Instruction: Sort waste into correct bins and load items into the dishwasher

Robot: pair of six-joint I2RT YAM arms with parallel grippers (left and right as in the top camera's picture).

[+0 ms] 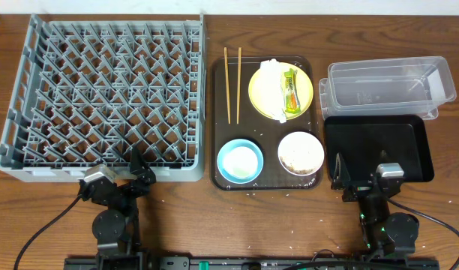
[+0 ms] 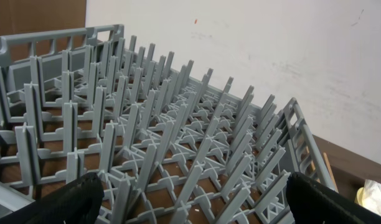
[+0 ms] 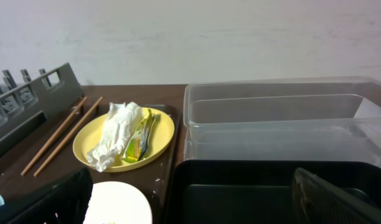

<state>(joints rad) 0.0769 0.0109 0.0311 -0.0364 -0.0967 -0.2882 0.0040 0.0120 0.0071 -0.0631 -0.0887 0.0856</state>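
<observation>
Setup: nothing sorted or loaded yet, judging from the layout.

- Rack (image 1: 109, 97): far left of the counter (image 1: 34, 202), pegs bare.
- Brown tray (image 1: 218, 120), centre, carries all the task's things in view.
- Chopsticks (image 1: 233, 84) lie on its far-left part, parallel, long axis near–far.
- Plate (image 1: 304, 94) is far right on that tray. On it lie the napkin (image 1: 271, 86) and, touching its right side, the wrapper (image 1: 291, 90). Both are elongated roughly near–far.
- Blue bowl (image 1: 240, 160) near left, looks empty. White bowl (image 1: 301, 153) near right, rice (image 1: 298, 156) inside.
- Tub (image 1: 387, 86) far right; black tray (image 1: 378, 146) just nearer than it. Both look empty.

Grippers:
- Left gripper (image 2: 193, 180): fingers spread wide, holding nothing, at the rack's near edge.
- Right gripper (image 3: 192, 174): fingers spread wide, holding nothing, at the black tray's near edge.

Key relation: napkin and wrapper lie far and to the left of the right gripper, with the black tray below that gripper. The right arm is clearly the nearer one, and the bins sit on its side.

Judgement: a waste pick by the right arm is the likely first step. A pinch across the wrapper's short axis suits its near–far lie. Overlap with the napkin risks lifting both.
</observation>
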